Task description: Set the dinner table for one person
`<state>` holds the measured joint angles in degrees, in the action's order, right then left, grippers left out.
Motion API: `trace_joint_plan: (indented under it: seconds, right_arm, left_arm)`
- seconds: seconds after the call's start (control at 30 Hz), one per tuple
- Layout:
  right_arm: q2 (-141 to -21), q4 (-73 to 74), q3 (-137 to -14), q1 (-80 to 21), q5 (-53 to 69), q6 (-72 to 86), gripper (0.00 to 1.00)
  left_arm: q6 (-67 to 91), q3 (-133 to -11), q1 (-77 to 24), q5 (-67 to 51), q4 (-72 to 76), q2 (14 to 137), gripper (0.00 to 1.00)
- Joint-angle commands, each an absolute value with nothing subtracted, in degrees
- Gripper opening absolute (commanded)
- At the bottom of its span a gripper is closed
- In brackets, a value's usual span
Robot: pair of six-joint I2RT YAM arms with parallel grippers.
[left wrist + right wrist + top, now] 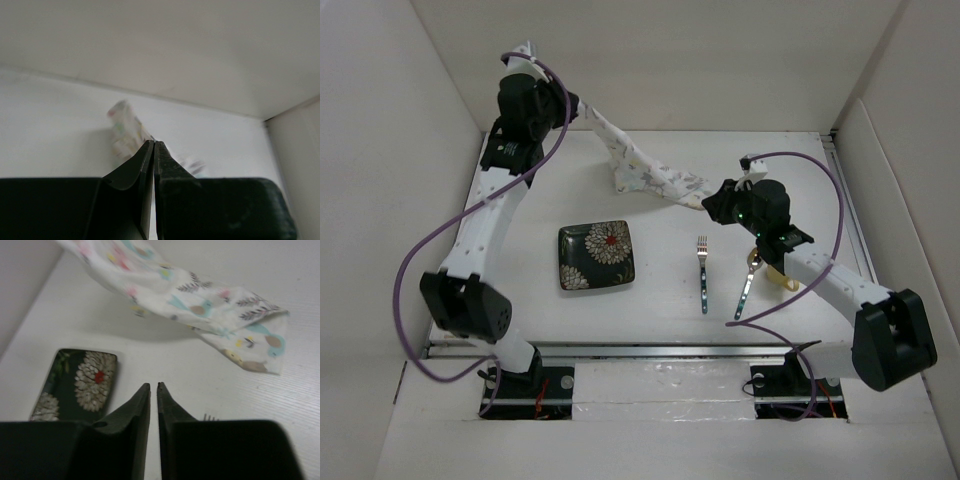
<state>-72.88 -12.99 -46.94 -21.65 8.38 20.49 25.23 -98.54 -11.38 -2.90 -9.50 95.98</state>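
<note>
Black fingers of the right gripper [153, 387] filled the bottom of the right wrist view, pressed almost together with only a thin slit between their tips and nothing seen in that slit. Beneath them lay the dinner table [150, 352], a large, flat, plain white rectangular top, boxed in by pale walls on three sides in the overhead view [660, 300]. Ahead of those fingers a white cloth placemat printed with small coloured birds and leaves [200, 300] hung in the air above the table, one corner drooping to the right. From above, the placemat [640, 165] stretched as a slack band from the far left down toward the right gripper [710, 205]; whether its lower end touched that gripper could not be told. The left gripper [578, 110], raised near the far left corner, was clamped on the upper end of the cloth; in its own wrist view its fingers [154, 145] met tightly, with the blurred placemat [122, 130] showing just past their tips. On the table, left of centre, rested a dark square ceramic plate painted with white flowers [596, 256], which the right wrist view also caught at lower left [75, 385]. Well apart from it to the right lay a silver metal fork [703, 275], tines pointing away from the arm bases. Near the fork, further right, lay a second slim silver utensil [746, 292], its upper end showing beside the right arm.
</note>
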Motion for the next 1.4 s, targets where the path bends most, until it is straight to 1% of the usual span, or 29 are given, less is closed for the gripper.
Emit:
trace_joint_plan:
  seconds: [0.0,0.03,0.07,0.1,0.17,0.27,0.37,0.5,0.63,0.67,0.83,0.9,1.03,1.1,1.13,1.2,1.23,1.37]
  right_arm:
    - [-78.0,-17.0,-48.2,-21.2,6.9,20.4,0.29]
    - [-79.7,-18.0,-48.7,-21.2,6.9,20.7,0.37]
    - [-82.8,-19.3,-49.3,-21.2,7.1,21.0,0.54]
    - [-84.4,-19.6,-50.0,-21.2,6.9,21.1,0.59]
    - [-88.6,-20.0,-52.5,-21.7,7.6,21.2,0.69]
    - [-92.4,-21.2,-55.6,-22.4,10.4,21.4,0.73]
    - [-95.4,-22.9,-57.1,-24.7,14.2,21.4,0.74]
    - [-92.2,-24.9,-56.9,-28.6,15.6,21.1,0.76]
    - [-90.0,-19.3,-61.7,-33.0,14.2,16.9,0.77]
    - [-90.0,-16.0,-62.9,-33.5,14.2,15.6,0.78]
    - [-88.4,-10.2,-70.5,-34.6,15.6,12.3,0.81]
    - [-86.9,-6.0,-73.8,-33.9,15.9,10.4,0.81]
    - [-86.2,-4.0,-75.6,-33.3,17.0,9.5,0.82]
    - [-85.9,-3.7,-74.7,-32.8,16.6,9.1,0.82]
    - [-85.5,-4.0,-74.1,-32.8,16.4,9.1,0.82]
    - [-85.2,-5.3,-72.4,-32.1,16.4,9.7,0.82]
    - [-85.1,-5.8,-70.8,-30.9,16.8,9.9,0.82]
    - [-84.5,-6.4,-67.9,-29.4,16.2,10.4,0.80]
  left_arm:
    - [27.9,-99.1,-12.2,-8.2,-2.2,87.5,0.00]
    - [27.9,-98.5,-12.2,-9.6,-1.7,85.6,0.00]
    - [27.9,-98.1,-12.2,-10.1,-1.0,85.0,0.00]
    - [27.9,-97.0,-12.2,-10.4,-0.5,84.1,0.00]
    - [27.2,-96.0,-12.2,-11.4,1.6,82.3,0.00]
    - [26.4,-95.8,-12.2,-14.3,2.4,81.8,0.00]
    - [27.0,-95.4,-12.2,-16.0,4.6,82.0,0.00]
    - [27.3,-96.8,-12.2,-16.4,5.3,84.1,0.00]
    - [26.7,-98.1,-12.8,-11.4,5.7,87.0,0.00]
    - [27.4,-99.0,-11.1,-10.1,5.1,87.7,0.00]
    - [31.6,-107.7,-6.4,-6.2,3.8,89.7,0.00]
    - [31.5,-116.9,-6.4,-3.8,3.4,89.9,0.00]
    - [30.9,-119.1,-9.2,-0.6,4.4,88.2,0.00]
    - [32.9,-115.7,-9.8,-2.7,9.3,86.2,0.00]
    - [34.5,-110.0,-9.8,-5.4,11.8,84.0,0.00]
    - [38.9,-103.2,-9.8,-9.2,20.5,82.4,0.00]
    - [41.0,-97.3,-9.8,-12.8,23.3,82.3,0.00]
    - [43.8,-87.0,-12.6,-14.9,29.3,85.9,0.00]
